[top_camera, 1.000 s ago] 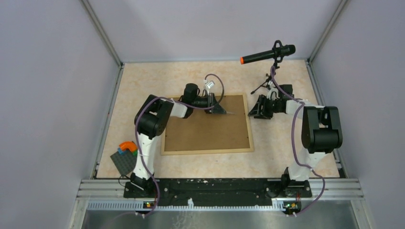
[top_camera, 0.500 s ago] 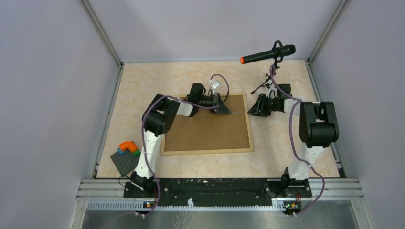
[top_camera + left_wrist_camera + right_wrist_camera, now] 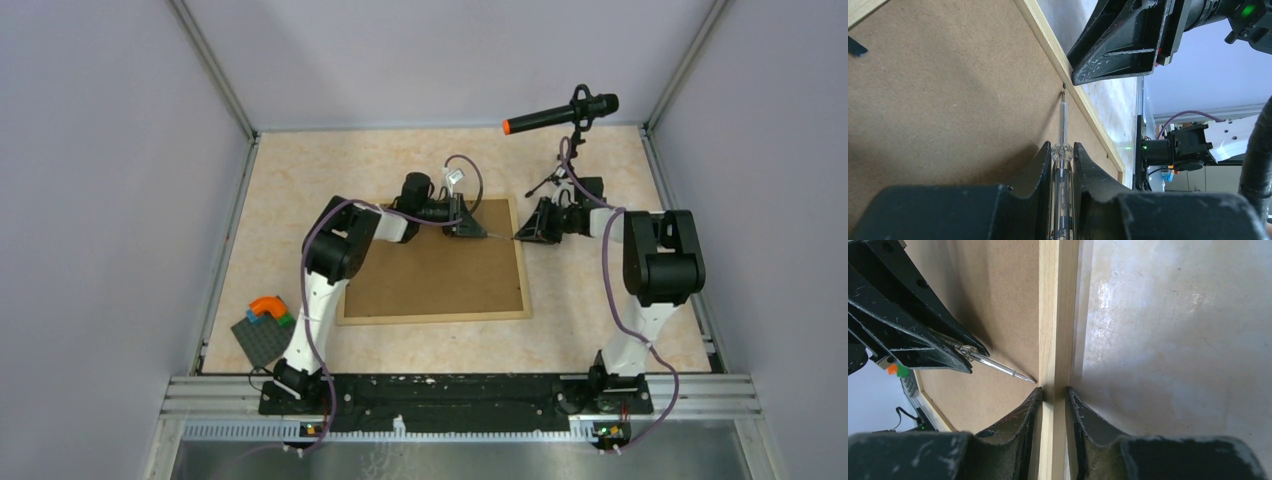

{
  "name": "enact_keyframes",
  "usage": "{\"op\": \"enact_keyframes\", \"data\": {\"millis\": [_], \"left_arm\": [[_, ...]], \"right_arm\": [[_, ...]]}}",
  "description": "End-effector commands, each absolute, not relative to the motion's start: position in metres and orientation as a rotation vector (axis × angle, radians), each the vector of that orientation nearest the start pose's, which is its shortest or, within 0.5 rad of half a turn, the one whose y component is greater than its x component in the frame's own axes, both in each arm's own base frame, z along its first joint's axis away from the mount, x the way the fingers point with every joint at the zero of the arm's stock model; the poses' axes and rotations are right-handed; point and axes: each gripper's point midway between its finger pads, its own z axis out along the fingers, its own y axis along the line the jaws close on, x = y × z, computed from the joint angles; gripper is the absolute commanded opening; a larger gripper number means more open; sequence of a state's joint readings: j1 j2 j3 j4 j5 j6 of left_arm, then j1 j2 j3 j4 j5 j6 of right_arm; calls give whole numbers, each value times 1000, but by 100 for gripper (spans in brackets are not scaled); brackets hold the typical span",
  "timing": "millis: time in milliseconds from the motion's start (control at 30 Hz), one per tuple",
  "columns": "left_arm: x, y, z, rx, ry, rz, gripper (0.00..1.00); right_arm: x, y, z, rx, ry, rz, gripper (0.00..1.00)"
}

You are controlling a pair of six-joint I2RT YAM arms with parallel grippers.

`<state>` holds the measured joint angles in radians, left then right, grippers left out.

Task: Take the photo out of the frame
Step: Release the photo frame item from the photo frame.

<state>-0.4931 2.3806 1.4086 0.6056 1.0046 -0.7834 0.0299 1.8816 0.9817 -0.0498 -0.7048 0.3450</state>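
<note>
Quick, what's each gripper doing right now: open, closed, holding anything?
Left gripper: closed on a clear-handled screwdriver, tip at the inner edge of the frame.
Right gripper: closed on the frame's wooden rail.

Frame (image 3: pixel 440 280): thin light-wood rectangle, lying flat, brown fibreboard back facing up.

Microphone (image 3: pixel 560 113) far right; grey baseplate (image 3: pixel 262 340) with bricks (image 3: pixel 268 309) near left.
</note>
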Motion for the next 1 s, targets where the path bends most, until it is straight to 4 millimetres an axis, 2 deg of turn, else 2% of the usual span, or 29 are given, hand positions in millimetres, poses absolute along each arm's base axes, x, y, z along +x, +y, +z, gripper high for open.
{"op": "enact_keyframes", "data": {"millis": [0,233,500,633,800,967], "left_arm": [[378,-399,29,455,2209,-1720,0],[378,-402,19,389,2261,-1689,0],[366,-412,18,419,2282,-1706,0],[353,-424,35,510,2237,-1740,0],[336,-440,66,640,2146,-1747,0],[323,-455,86,698,2090,-1772,0]], "right_arm": [[371,142,12,103,2520,1032,21],[363,145,7,120,2538,1048,15],[359,147,3,131,2552,1053,6],[355,149,0,132,2565,1050,0],[352,149,-7,177,2588,1039,0],[354,148,-10,194,2596,1034,0]]}}
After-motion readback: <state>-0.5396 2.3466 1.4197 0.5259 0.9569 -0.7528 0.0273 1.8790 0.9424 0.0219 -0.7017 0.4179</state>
